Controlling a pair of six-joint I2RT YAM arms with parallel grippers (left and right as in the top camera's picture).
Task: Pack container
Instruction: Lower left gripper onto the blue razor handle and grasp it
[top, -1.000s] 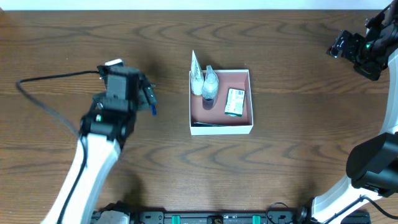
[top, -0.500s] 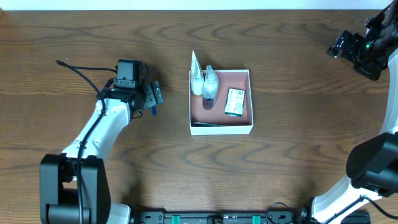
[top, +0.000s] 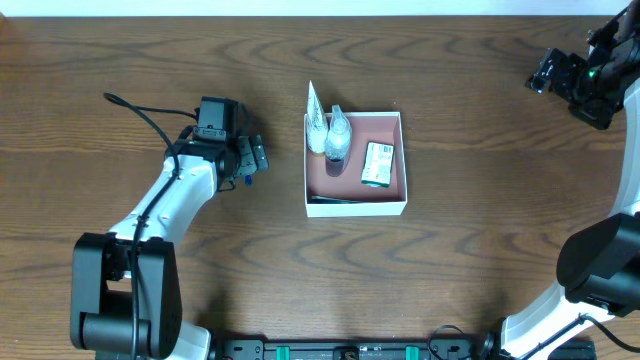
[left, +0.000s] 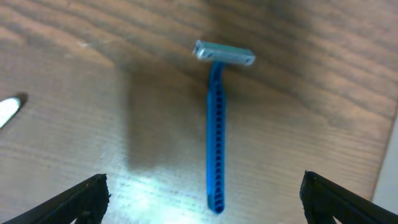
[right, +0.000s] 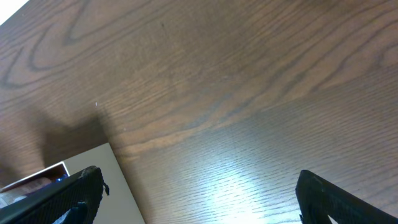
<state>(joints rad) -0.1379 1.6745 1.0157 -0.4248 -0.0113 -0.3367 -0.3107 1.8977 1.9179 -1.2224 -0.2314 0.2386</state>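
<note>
A blue razor (left: 215, 130) lies flat on the wooden table, its grey head (left: 224, 53) pointing away from the left wrist camera. My left gripper (left: 204, 186) hovers open over the handle end, one finger on each side and neither touching it. From overhead the left gripper (top: 249, 156) is left of the container (top: 355, 205), and a bit of the razor (top: 245, 181) shows beside it. The container is a white box with a pink inside. My right gripper (top: 558, 74) stands open at the far right with nothing in it.
Inside the container are a clear bottle (top: 338, 140), a white tube (top: 313, 100), a small green soap box (top: 377, 163) and a dark item (top: 335, 198) along the near wall. The container's white wall (right: 118, 193) shows in the right wrist view. A black cable (top: 140, 115) trails from the left arm.
The left arm has swung so its gripper sits a little further right, over the razor. The razor, container and right arm have not moved.
</note>
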